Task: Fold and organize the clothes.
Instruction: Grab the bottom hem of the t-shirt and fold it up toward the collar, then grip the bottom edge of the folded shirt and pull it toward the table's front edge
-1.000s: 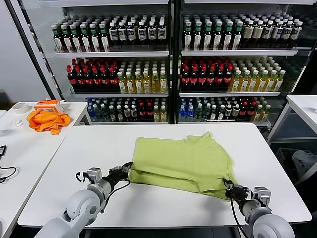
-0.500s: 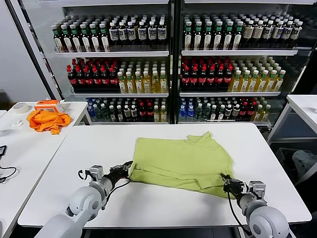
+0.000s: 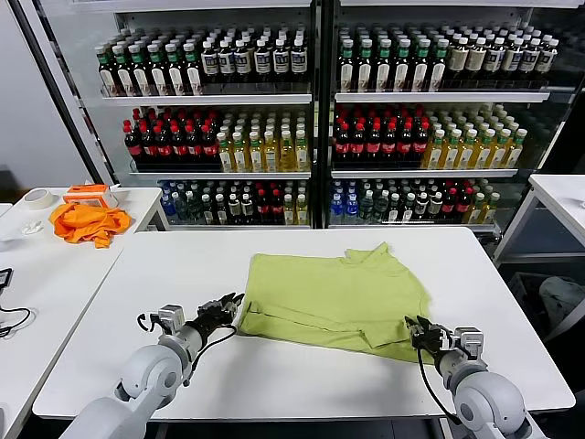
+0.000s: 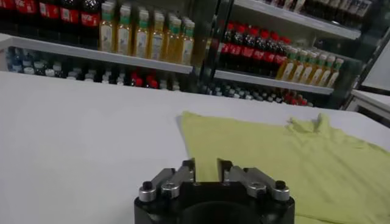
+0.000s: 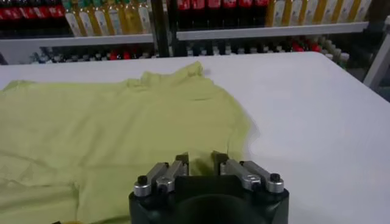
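With both jaws spread clear of the polo shirt (image 3: 334,297) at lower centre, left gripper (image 3: 225,309) and right gripper (image 3: 420,331) should back off level, not snagging its near hem

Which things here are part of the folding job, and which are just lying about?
Job:
polo shirt, on the table
left gripper, open at its near left corner
right gripper, open at its near right corner

Lying about:
orange cloth
tape roll
bottle shelves
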### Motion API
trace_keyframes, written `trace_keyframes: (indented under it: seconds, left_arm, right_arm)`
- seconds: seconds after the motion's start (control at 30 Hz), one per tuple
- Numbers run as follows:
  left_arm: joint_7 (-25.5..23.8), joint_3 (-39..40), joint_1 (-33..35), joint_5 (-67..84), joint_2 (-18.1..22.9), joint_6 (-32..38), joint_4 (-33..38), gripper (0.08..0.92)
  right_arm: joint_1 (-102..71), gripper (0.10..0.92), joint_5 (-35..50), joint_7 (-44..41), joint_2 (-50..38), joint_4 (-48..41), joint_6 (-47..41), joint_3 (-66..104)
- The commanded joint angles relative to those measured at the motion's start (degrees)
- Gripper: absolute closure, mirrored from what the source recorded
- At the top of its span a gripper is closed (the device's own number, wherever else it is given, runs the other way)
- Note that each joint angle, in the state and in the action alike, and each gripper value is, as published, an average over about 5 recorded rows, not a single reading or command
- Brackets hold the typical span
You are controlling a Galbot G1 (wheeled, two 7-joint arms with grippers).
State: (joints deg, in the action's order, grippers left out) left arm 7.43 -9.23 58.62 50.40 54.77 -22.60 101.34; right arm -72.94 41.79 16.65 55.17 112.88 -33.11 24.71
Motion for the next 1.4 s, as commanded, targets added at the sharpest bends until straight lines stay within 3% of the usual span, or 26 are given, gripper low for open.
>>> trace_keyframes:
  seconds: [0.03,0.33,0.57,1.1,1.2,1.4]
  left_arm:
    - [-0.5,-1.8,2.1,-0.1,-0.9,0.8,2.3,0.592]
    - [0.6,-1.7,7.5,-4.8,-2.2,-2.0,7.9,0.332]
    - [1.7,0.4,9.0,-6.1,-1.6,-3.9,10.0,0.185]
    - [3.2,3.6,4.9,-9.2,0.4,-3.4,4.4,0.177]
    - [3.7,3.9,5.2,-9.2,0.5,-4.4,4.4,0.189]
    - [4.0,4.1,5.9,-9.3,0.9,-5.0,4.5,0.337]
  right_arm:
    - [-0.5,0.478,-1.1,0.0,-0.7,1.8,0.0,1.9]
    - [-12.4,0.235,-4.0,-1.4,-1.1,8.0,1.3,9.4]
    - [-17.5,0.203,-5.4,-2.8,1.3,8.3,2.6,10.6]
    - [-13.4,0.209,-4.0,0.6,4.9,3.7,2.3,6.3]
    - [-12.3,0.262,-3.0,0.7,5.4,3.1,2.1,5.0]
    - [-12.1,0.432,-1.6,0.3,5.4,2.8,2.3,4.6]
